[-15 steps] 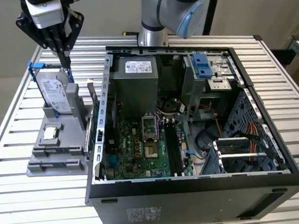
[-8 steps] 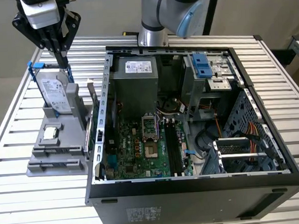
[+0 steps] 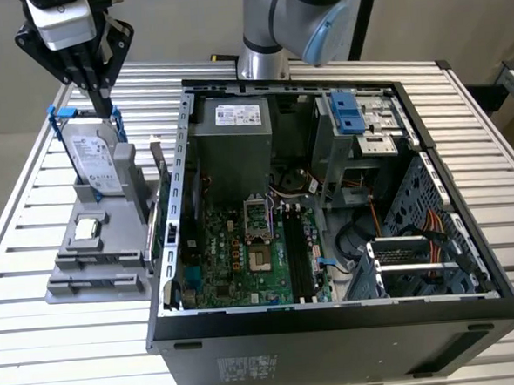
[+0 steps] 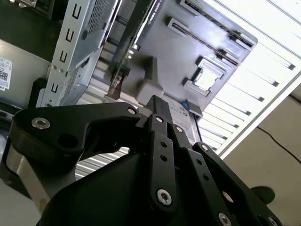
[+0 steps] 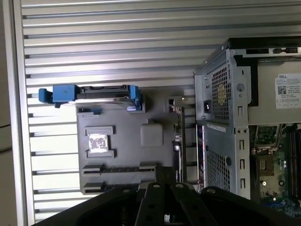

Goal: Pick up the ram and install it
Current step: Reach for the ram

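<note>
- Gripper (image 3: 103,108) at the exterior view's far left: hung above the hard drive (image 3: 92,157), clear of it, jaws drawn together on nothing.
- Ram (image 3: 157,185): stood on edge in the long slots at the grey holder's near end; untouched, lower than the fingertips.
- Ram (image 5: 179,136) seen edge-on in the first wrist view, just left of the fingertips.
- Hard drive: stood upright at the holder's far end, blue rails on both sides.
- Processor chip (image 3: 88,227): lay flat in a square recess of the holder, nearer than the drive.
- Motherboard (image 3: 235,255): lay inside the open case, ram not yet in its long black slots (image 3: 295,251).
</note>
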Controlling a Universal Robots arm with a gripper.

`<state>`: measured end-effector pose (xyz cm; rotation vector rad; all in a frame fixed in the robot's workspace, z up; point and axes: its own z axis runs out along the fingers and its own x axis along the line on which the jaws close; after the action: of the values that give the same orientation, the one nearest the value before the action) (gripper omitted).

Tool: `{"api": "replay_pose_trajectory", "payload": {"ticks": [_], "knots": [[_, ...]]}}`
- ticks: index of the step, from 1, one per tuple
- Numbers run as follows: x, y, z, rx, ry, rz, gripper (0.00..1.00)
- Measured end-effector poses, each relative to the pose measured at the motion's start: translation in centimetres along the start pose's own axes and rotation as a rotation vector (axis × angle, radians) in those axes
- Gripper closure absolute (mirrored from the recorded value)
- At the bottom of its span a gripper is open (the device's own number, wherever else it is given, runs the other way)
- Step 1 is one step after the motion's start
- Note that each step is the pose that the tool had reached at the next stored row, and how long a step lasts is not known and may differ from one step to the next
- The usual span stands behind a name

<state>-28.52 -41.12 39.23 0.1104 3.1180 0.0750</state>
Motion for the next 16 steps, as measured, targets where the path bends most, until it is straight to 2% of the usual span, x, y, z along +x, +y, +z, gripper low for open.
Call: {"api": "replay_pose_trajectory", "payload": {"ticks": [16], "knots": [[1.4, -0.2, -0.02, 0.0, 0.0, 0.0, 1.0]]}}
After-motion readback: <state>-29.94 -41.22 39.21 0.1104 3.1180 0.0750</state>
